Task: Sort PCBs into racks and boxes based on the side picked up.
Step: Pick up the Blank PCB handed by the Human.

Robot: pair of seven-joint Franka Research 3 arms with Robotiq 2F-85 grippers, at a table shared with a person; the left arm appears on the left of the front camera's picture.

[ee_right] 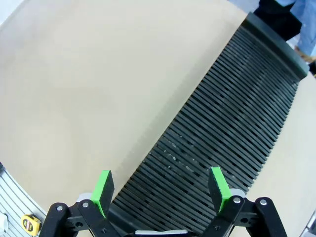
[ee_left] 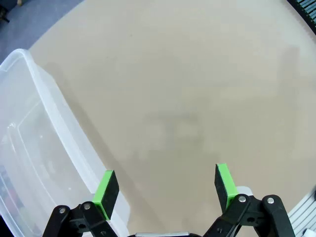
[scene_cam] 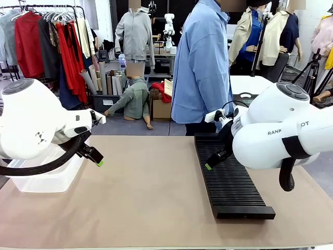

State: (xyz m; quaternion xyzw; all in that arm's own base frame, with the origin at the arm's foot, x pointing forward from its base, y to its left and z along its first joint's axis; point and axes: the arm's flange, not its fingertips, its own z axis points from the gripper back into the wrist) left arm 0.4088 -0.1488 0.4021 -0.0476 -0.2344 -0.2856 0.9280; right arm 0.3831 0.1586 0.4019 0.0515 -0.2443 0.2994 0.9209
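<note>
The long black slotted rack (scene_cam: 229,177) lies on the table's right half, and its ribs fill part of the right wrist view (ee_right: 217,133). My right gripper (ee_right: 160,185) hovers above the rack's near edge, open, with nothing between its green pads; in the front view one green fingertip (scene_cam: 208,166) shows over the rack's left side. The clear plastic box (scene_cam: 47,174) stands at the table's left edge, partly behind my left arm. My left gripper (ee_left: 165,185) hangs open and empty over bare table just beside the box's rim (ee_left: 64,128). The PCBs are out of view.
A person in a blue shirt (scene_cam: 203,67) stands at the far side behind the rack. The tan tabletop (scene_cam: 151,192) is bare between box and rack. A yellow tape measure (ee_right: 29,224) sits off the table edge in the right wrist view.
</note>
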